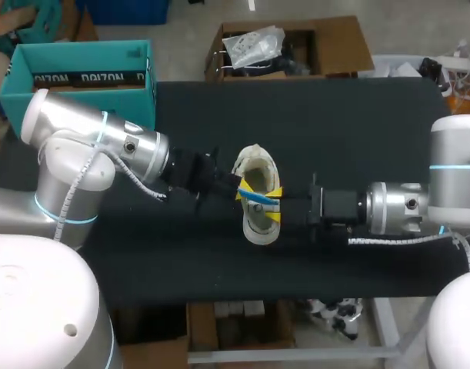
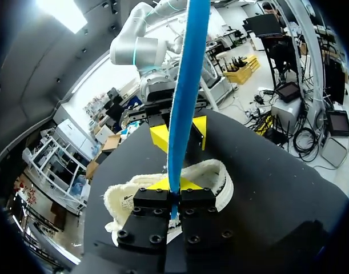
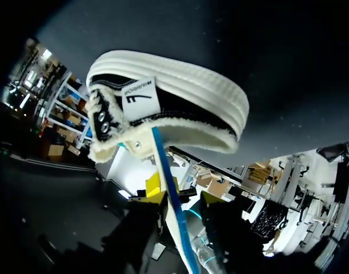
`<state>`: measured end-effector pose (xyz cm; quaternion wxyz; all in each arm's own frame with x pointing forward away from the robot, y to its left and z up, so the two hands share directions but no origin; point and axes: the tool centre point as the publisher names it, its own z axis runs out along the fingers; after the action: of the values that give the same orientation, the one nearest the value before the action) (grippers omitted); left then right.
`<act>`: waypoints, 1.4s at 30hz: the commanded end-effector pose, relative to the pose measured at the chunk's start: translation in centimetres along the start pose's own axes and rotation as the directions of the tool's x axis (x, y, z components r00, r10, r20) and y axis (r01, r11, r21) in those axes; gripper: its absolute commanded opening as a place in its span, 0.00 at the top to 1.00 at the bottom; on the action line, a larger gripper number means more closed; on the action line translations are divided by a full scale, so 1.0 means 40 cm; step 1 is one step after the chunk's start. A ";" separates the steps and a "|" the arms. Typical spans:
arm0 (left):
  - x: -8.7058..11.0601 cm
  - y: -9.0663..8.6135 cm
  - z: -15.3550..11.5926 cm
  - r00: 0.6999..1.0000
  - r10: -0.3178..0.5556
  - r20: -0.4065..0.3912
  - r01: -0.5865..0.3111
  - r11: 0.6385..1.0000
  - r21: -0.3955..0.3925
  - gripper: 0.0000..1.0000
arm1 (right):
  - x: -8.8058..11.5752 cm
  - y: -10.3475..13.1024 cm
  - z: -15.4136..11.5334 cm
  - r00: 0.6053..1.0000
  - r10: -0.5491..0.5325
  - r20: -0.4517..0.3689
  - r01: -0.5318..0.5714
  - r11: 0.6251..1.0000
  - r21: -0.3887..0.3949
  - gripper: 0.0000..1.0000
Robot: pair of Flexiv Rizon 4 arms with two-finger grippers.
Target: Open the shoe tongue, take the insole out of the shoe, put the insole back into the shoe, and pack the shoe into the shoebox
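Note:
A cream, fleece-lined shoe (image 1: 254, 163) sits on the black table (image 1: 335, 123) at the middle, between my two grippers. A thin blue insole (image 1: 259, 198) stands on edge over its opening. My left gripper (image 1: 240, 192) is at the shoe's left side. In the left wrist view this gripper (image 2: 173, 202) is shut on one end of the insole (image 2: 185, 85), with the shoe (image 2: 211, 171) just ahead. My right gripper (image 1: 277, 204) is at the shoe's right side. In the right wrist view it (image 3: 183, 193) stands open, the insole (image 3: 165, 165) passing between its fingers toward the shoe (image 3: 180, 97).
A teal shoebox (image 1: 81, 77) stands open at the table's back left corner. Bare black table lies to the right of the shoe and behind it.

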<state>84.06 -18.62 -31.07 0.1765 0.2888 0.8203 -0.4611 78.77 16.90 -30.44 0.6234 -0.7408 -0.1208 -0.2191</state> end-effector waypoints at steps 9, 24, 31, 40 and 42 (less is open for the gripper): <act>-0.019 0.037 0.019 0.994 0.008 -0.110 -0.009 1.000 -0.005 1.00 | 0.043 0.020 0.029 1.000 0.014 -0.008 -0.015 0.998 -0.057 1.00; -0.035 0.085 0.063 0.991 -0.002 -0.133 -0.006 0.998 -0.061 1.00 | 0.077 0.100 0.035 0.999 0.045 -0.001 -0.045 0.985 -0.165 1.00; -0.036 0.115 0.090 0.989 -0.038 -0.141 0.027 0.997 -0.078 1.00 | 0.092 0.146 0.038 0.997 0.071 -0.007 -0.072 0.983 -0.169 1.00; -0.032 0.119 0.080 0.989 -0.066 -0.130 0.058 0.996 -0.068 1.00 | 0.082 0.161 0.041 0.996 0.091 -0.015 -0.093 0.980 -0.177 1.00; -0.028 0.112 0.068 0.990 -0.070 -0.123 0.064 0.996 -0.054 1.00 | 0.076 0.161 0.040 0.995 0.093 -0.022 -0.096 0.979 -0.180 1.00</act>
<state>88.41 -19.53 -34.92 0.1138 0.2858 0.8538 -0.4200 84.41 16.45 -34.25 0.5629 -0.7993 -0.0628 -0.2008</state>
